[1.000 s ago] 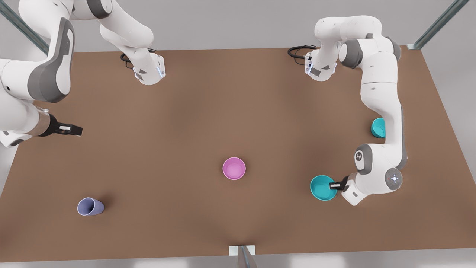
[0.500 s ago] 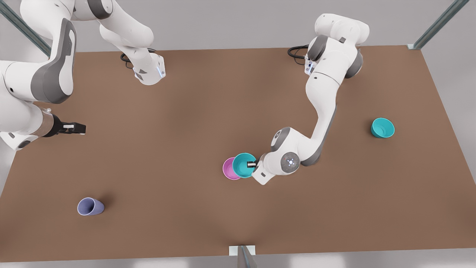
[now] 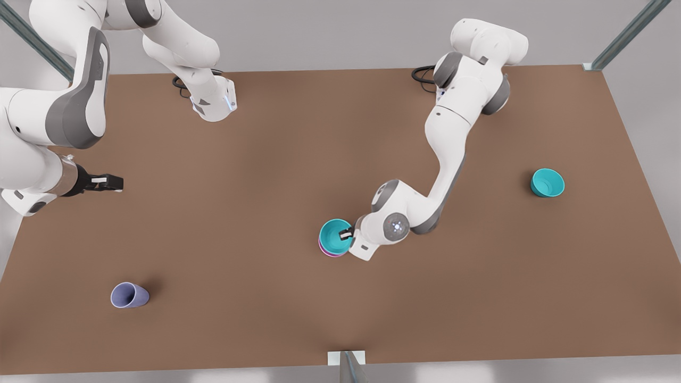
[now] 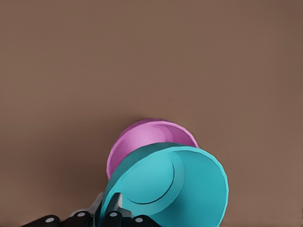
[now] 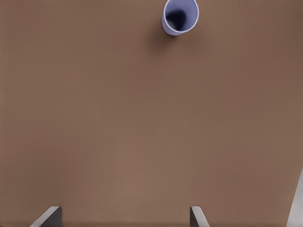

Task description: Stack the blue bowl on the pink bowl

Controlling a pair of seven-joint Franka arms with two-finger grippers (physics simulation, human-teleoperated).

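Since 0.5 s ago: left gripper (image 3: 347, 234) carried blue bowl (image 3: 335, 237) from beside pink bowl (image 3: 331, 254) to directly over it, pink showing as thin crescent beneath. Fingers (image 4: 112, 208) clamp blue bowl's rim. Right gripper (image 3: 106, 183) waits near table (image 3: 266, 133) edge at front view's left, fingers open. Second teal bowl (image 3: 547, 182), lavender cup (image 3: 129, 295) well apart.

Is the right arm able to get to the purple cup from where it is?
Probably yes. The right gripper waits with fingers open above bare table, and nothing stands between it and the purple cup.
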